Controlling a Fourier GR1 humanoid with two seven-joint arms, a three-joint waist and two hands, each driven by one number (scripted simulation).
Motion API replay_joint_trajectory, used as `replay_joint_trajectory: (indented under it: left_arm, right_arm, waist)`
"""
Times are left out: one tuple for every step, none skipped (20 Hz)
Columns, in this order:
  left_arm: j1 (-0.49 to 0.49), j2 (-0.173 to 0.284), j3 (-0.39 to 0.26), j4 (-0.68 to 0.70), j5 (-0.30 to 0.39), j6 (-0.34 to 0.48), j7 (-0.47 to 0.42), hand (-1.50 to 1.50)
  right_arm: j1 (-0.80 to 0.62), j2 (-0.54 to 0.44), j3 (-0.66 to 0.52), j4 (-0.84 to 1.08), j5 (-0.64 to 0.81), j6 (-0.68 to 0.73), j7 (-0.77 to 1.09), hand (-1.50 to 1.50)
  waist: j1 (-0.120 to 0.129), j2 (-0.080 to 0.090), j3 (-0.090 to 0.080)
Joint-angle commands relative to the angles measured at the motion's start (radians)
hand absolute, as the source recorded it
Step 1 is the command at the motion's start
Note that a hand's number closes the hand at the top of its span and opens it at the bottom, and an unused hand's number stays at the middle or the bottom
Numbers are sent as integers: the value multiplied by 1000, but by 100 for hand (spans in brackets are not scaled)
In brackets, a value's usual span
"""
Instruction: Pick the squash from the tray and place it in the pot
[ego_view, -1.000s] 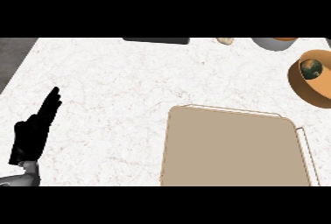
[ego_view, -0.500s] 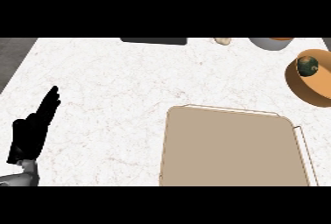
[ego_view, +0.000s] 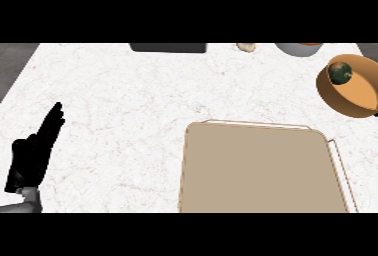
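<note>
Head view: squash (ego_view: 340, 73) already sits inside the pot (ego_view: 347, 102), against its upper-left wall, far up and to the right of the only hand showing. Squash looks roundish and dark green, no clear long axis to call. Left hand (ego_view: 33, 152) rests at the left edge of the bench (ego_view: 133, 110), fingers straight and pointing up, holding nothing. Right hand not in view, so can't say anything of its fingers. Tray (ego_view: 258, 170) lies down and to the right of the left hand, between it and the pot, and nothing shows on its surface. Pot stands just beyond the tray's upper-right corner, well apart from the left hand; the right arm's side is the nearer one. Judging from how things lie, placement looks done, with no grasp left to make.
</note>
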Motion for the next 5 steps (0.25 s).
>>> replay_joint_trajectory:
  left_arm:
    - [47,16,27,-25,22,-23,-8,0]
    - [71,-2,19,3,-3,1,-68,0]
    - [-35,14,37,70,-2,3,-18,0]
    - [-1,0,30,52,10,-6,-32,0]
    - [62,11,43,11,18,-17,-65,0]
  right_arm:
    - [71,-19,-30,-19,-70,98,-47,-150]
    - [115,-48,-45,-20,-87,136,-88,-150]
    - [92,-29,-32,-29,-90,113,-50,-150]
    - [103,-66,-40,-47,-107,150,-41,-150]
    - [203,-2,-69,-58,-143,139,-147,-150]
  waist:
    - [-21,-11,-1]
    - [-24,-10,-1]
    - [-28,-9,-2]
    - [-32,-12,-2]
    - [-37,-16,-2]
